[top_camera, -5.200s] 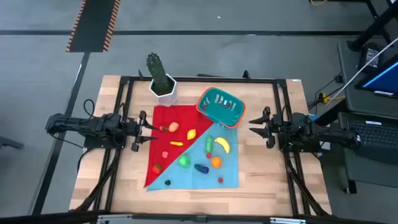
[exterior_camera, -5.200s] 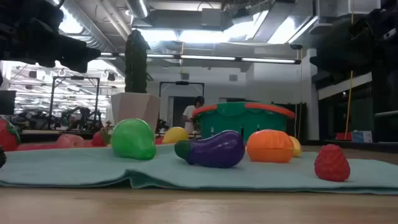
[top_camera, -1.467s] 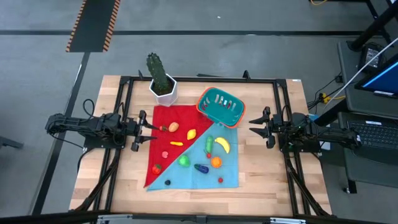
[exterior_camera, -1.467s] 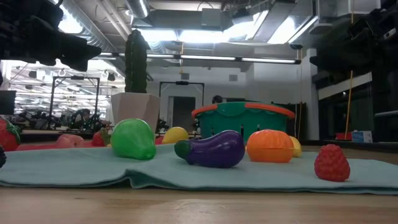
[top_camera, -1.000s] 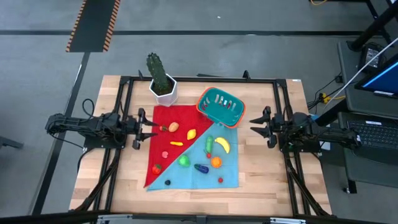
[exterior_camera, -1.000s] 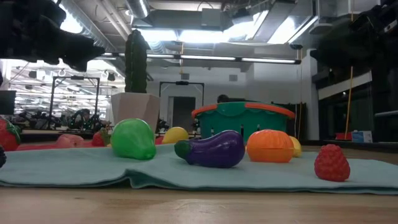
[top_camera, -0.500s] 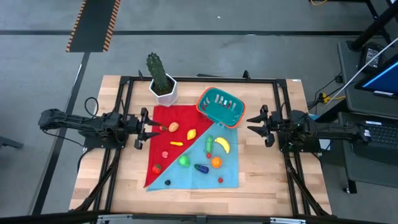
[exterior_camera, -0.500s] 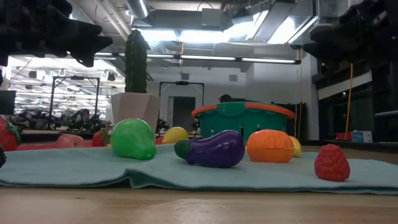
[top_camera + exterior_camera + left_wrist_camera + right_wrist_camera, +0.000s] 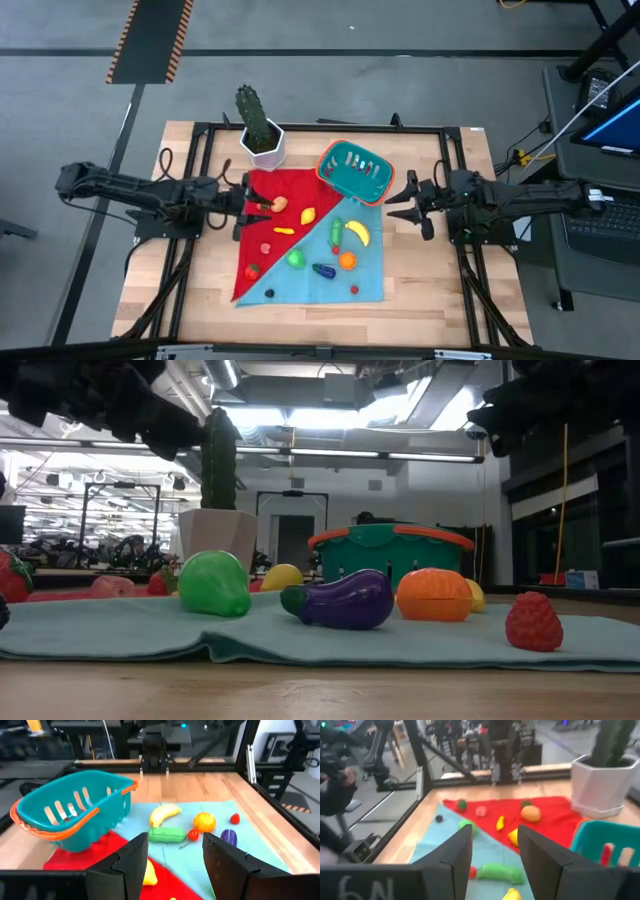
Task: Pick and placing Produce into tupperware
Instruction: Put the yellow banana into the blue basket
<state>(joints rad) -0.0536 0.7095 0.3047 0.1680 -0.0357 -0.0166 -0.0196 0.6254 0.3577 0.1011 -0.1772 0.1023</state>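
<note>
Both arms have reached inward: left claw, fingers apart and empty, nears the small orange-red toy fruit; right claw is likewise parted, empty.

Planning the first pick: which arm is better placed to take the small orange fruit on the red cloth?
Left. Its open hand sits beside the small orange fruit; the right hand is across the cloth, near the teal ribbed tub.

Produce lies on cloth before tupperware (cactus leftward).
</note>
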